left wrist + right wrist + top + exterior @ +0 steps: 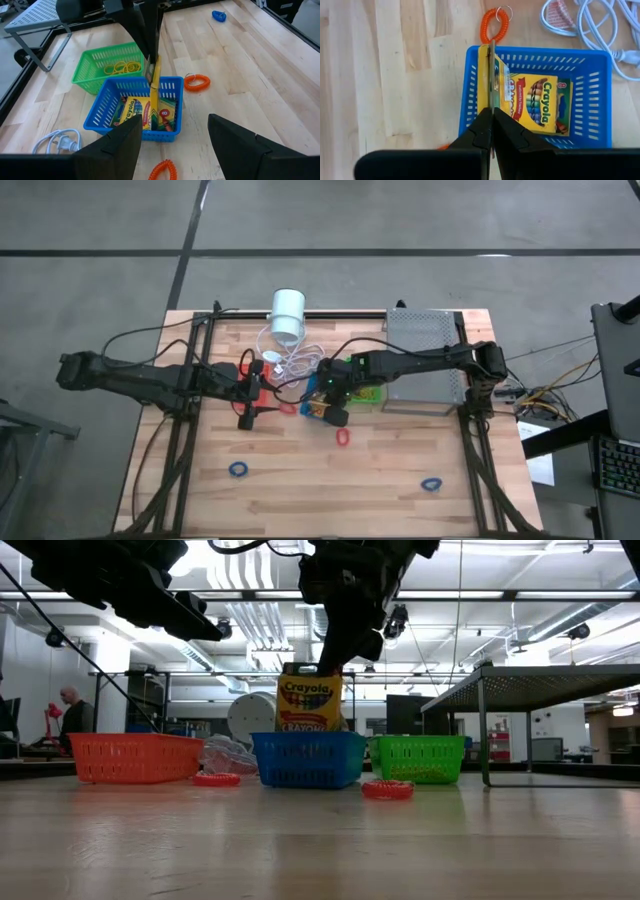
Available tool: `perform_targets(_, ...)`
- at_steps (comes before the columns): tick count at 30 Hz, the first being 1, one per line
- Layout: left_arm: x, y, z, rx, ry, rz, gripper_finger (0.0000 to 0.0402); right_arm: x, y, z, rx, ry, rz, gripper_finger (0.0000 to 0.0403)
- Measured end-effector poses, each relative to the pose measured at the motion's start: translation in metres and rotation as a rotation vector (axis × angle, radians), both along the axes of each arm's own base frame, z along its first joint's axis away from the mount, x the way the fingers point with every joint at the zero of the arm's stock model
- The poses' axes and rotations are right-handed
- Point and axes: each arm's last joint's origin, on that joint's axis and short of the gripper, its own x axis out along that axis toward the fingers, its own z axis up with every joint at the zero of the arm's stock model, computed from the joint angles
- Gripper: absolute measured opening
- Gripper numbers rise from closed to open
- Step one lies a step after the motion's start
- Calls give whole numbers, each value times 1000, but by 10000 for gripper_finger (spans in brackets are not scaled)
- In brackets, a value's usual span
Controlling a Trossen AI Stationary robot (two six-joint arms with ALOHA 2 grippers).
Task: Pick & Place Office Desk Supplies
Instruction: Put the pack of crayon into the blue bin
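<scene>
A yellow crayon box stands upright in the blue basket, with my right gripper shut on its top end. A second crayon box lies flat on the basket's floor. The green basket beside it holds yellow rubber bands. The red-orange basket stands on the blue basket's other side. Orange coiled bands and blue ones lie on the table. My left gripper hangs open above the table, left of the blue basket, with nothing between its fingers. My right gripper pinches the crayon box's top end between its two fingers, across its thin side. The fingers come from above, slanting down. The box hangs upright, its lower end inside the blue basket; whether it rests there I cannot tell.
A white cylinder with a coiled white cord lies at the far side behind the baskets. The grey perforated tray stands on legs at the far right. The near half of the wooden table carries only a few coiled bands.
</scene>
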Motion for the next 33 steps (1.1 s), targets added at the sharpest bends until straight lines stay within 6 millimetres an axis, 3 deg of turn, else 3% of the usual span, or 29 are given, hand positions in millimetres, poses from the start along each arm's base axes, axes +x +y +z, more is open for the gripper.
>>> perform_targets(21, 0, 0, 0, 0, 0, 0, 230, 0, 2, 2, 79, 0, -13, 8)
perform_targets(33, 0, 0, 0, 0, 0, 1, 230, -5, -2, -14, 0, 22, -59, 8)
